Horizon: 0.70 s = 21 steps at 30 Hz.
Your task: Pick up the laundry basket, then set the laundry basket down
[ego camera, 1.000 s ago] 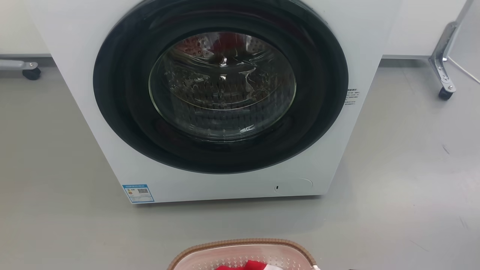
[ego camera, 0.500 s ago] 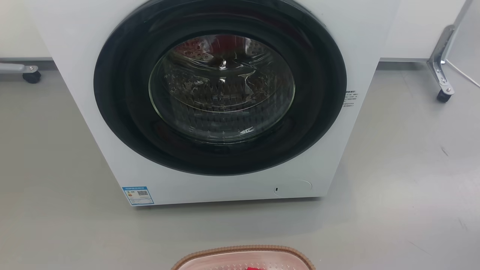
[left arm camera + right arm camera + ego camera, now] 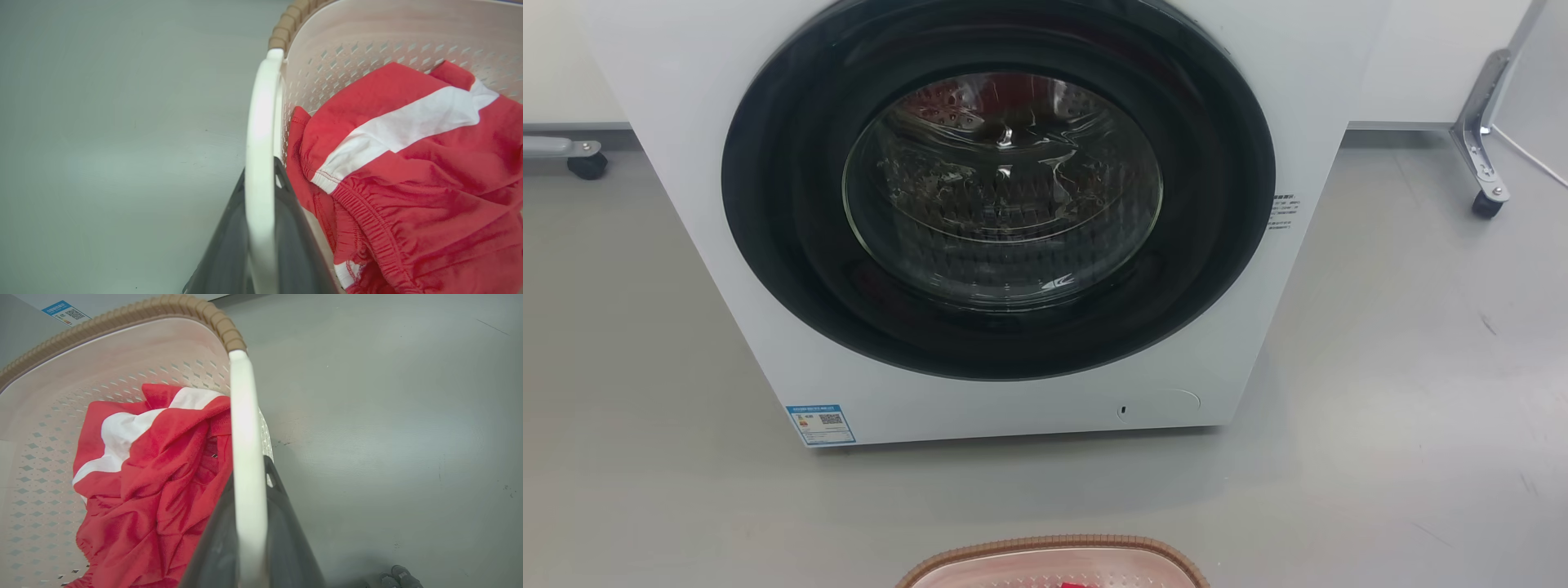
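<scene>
Over the grey floor, at 6 o'clock from the washer, the laundry basket is clamped by its white handles in the left gripper and right gripper, presumably for level carrying.

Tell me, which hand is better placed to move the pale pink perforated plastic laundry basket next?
Neither alone. The left hand grips the left white handle of the pale pink plastic laundry basket, the right hand the right white handle; equally placed, so use both together.

A white washer with a round dark door filled the upper centre; the laundry basket rim showed at bottom centre, grey floor between them.
</scene>
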Available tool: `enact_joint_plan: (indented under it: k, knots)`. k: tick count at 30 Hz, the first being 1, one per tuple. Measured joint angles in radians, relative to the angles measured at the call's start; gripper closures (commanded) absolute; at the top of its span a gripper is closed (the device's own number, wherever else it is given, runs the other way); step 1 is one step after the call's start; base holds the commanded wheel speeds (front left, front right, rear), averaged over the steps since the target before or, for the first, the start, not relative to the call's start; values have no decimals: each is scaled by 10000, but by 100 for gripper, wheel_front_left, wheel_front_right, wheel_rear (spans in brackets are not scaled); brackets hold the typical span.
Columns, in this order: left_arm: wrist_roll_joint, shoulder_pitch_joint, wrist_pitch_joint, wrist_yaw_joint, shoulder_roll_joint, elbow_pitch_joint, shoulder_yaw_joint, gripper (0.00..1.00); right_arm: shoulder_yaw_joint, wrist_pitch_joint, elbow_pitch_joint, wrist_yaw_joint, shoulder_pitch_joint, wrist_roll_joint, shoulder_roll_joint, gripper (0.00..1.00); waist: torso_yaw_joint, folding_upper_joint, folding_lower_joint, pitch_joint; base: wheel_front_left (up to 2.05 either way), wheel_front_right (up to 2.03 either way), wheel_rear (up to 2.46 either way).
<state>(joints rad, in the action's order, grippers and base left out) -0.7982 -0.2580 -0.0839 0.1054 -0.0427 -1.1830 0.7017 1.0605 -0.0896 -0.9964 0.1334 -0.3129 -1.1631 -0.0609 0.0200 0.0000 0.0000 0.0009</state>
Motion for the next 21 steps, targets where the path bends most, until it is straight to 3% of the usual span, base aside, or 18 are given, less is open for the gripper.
enact_joint_plan:
  k: [21]
  knots:
    - [-127, -15, -59, 10, -12, -77, 128, 100, 535, -184, -71, 0, -185, -527, -6, 100, -55, 0, -1, 190, 0, 0, 0]
